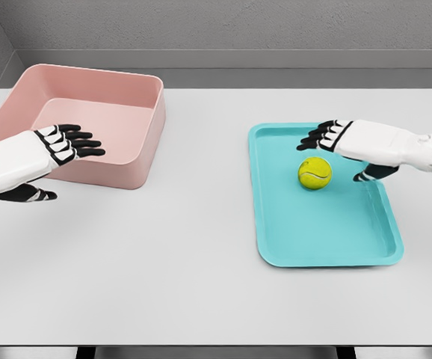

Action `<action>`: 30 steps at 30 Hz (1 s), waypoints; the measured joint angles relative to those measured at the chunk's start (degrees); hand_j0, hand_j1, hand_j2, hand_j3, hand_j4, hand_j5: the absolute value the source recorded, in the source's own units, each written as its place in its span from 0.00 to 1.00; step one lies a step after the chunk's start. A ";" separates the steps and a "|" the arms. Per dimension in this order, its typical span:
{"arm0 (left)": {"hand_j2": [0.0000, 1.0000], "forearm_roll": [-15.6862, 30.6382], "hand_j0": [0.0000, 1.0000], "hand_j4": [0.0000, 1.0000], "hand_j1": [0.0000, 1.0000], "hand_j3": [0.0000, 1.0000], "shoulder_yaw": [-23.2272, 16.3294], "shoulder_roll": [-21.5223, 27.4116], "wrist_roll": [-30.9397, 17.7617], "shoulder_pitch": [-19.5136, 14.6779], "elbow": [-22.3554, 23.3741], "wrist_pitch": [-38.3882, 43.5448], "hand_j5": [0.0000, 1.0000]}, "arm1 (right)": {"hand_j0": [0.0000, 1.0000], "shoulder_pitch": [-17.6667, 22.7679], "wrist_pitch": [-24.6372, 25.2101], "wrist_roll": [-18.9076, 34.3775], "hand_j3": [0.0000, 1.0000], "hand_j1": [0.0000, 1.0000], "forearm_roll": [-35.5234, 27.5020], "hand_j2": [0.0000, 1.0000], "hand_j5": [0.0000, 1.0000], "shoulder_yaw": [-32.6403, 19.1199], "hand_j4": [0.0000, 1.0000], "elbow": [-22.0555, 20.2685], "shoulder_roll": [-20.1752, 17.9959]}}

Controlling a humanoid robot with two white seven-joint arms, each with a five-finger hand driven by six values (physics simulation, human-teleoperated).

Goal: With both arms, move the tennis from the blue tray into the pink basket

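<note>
White counter (201, 284) fills the lower part of the frame, its near edge along the bottom. On it, right of centre, lies the blue tray (328, 250), long side running away from the camera. The ball (315, 173), yellow-green with a pale seam, sits inside the tray in its upper half, resting on the tray floor. The right robot hand (343, 146) comes in from the right edge at mid-height and hangs over the tray's upper part, just right of and above the ball in the picture; its black-tipped fingers (317, 137) are spread and point left, the thumb (369, 175) drops low beside the ball, and it holds nothing. The thumb does not touch the ball. In the upper left of the frame stands the pink basket (145, 161), a rounded, deep box. The left robot hand (55, 153) enters from the left edge and overlaps the basket's near wall in the picture, fingers (81, 142) stretched out to the right and apart, the thumb (33, 194) lower, with nothing in its grasp.
</note>
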 measured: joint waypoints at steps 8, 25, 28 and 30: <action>1.00 0.06 1.00 1.00 1.00 1.00 -0.86 0.06 -0.23 -0.01 -0.21 0.00 1.00 | 0.98 -1.59 -0.04 1.80 0.98 0.98 0.96 0.98 0.98 3.38 0.98 6.45 4.24; 1.00 6.86 1.00 1.00 1.00 1.00 -9.07 3.62 -0.24 -0.09 0.73 -0.01 1.00 | 0.93 -3.43 -0.04 2.03 0.93 0.93 2.49 0.93 0.93 7.47 0.93 11.04 7.74; 1.00 6.57 1.00 1.00 1.00 1.00 -9.55 4.91 -0.21 -0.18 0.72 0.00 1.00 | 0.91 -3.43 -0.04 2.06 0.91 0.91 2.67 0.91 0.91 7.96 0.91 11.42 7.90; 1.00 6.47 1.00 1.00 1.00 1.00 -10.13 5.58 -0.21 -0.27 0.73 0.00 1.00 | 0.87 -3.43 -0.04 2.08 0.87 0.87 3.07 0.87 0.87 8.10 0.87 11.82 8.21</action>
